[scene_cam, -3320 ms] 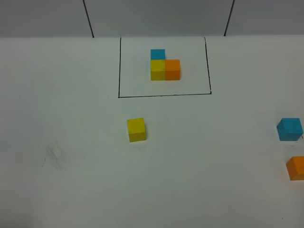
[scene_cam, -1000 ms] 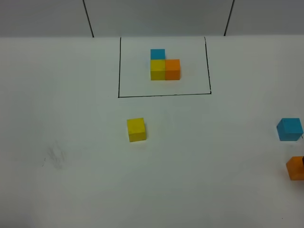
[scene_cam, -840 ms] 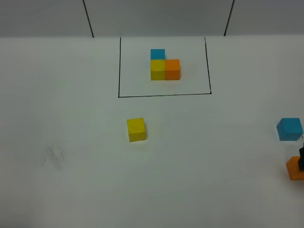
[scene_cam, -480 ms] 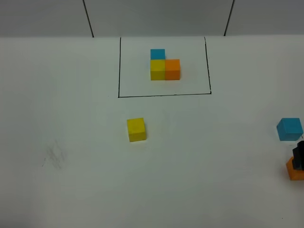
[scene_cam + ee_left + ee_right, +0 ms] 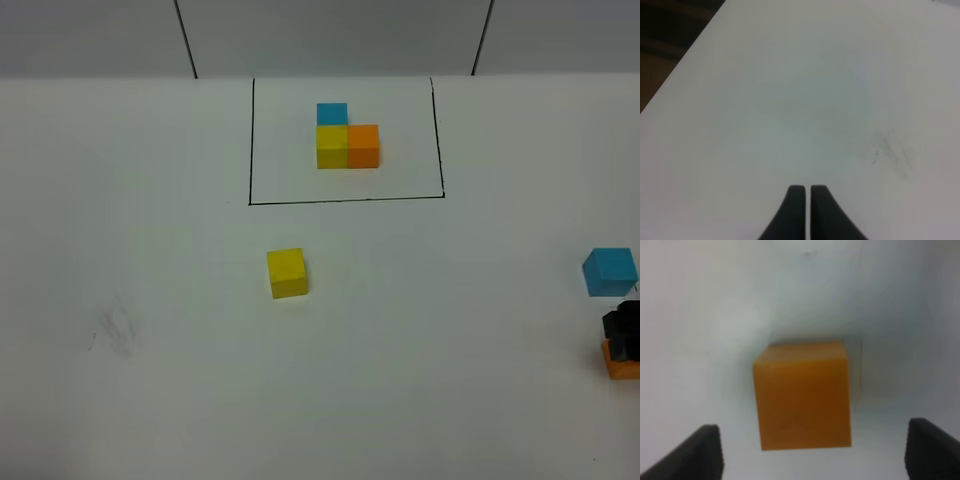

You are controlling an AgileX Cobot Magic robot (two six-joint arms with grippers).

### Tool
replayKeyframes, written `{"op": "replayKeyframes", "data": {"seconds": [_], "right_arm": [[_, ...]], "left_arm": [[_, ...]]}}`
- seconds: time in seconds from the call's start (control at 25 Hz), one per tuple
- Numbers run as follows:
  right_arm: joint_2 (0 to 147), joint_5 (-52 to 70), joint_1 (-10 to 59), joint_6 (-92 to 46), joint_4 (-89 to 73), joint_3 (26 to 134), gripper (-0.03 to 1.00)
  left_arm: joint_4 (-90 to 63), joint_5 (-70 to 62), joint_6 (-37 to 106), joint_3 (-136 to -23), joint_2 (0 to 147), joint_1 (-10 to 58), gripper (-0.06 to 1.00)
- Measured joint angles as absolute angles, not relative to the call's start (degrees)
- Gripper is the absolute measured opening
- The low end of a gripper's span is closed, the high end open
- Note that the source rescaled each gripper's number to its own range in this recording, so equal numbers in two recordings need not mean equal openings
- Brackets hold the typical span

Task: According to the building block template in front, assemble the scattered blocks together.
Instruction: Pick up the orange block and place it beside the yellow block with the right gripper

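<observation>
A plain white surface [image 5: 150,400] fills the high view, with a faint grey smudge [image 5: 115,328] on its left part. At the far side a thin black rectangle [image 5: 345,200] is drawn on it, open toward the back edge. Inside stands the template [image 5: 347,140]: three small cubes joined in an L, with blue at the back, yellow in front of it and orange touching the yellow one's right side.

The loose cubes are matte and all the same size, and they lie outside the frame. The yellow block [image 5: 287,272] sits alone near the middle, in front of the frame's left corner. The light blue block [image 5: 610,271] is at the far right edge. The orange block [image 5: 802,397] lies just in front of it, apart from it and half covered in the high view by a dark shape — the right arm's end.

The right gripper [image 5: 818,452] is spread wide, one dark finger [image 5: 702,452] on each side of the orange block, neither touching it. The left gripper [image 5: 807,210] hangs over bare surface near the smudge, its fingers nearly together — only a thin slit shows between them.
</observation>
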State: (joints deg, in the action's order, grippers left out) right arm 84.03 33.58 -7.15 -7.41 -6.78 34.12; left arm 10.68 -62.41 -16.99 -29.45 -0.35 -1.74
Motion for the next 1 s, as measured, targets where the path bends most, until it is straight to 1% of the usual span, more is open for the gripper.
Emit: {"op": "replayKeyframes", "data": {"seconds": [0.84,1.0], "right_arm": [[95.2,25.9,-7.1,-7.6,-6.8,34.0,0.84],[96.1,25.5,-7.1,-7.6,-6.7,34.0,0.81]], "left_arm": [[10.7,-62.4,-17.0,-29.4,-0.4,-1.7,0.01],[10.7,-62.4,-17.0,-29.4,-0.4,-1.7,0.01]]}}
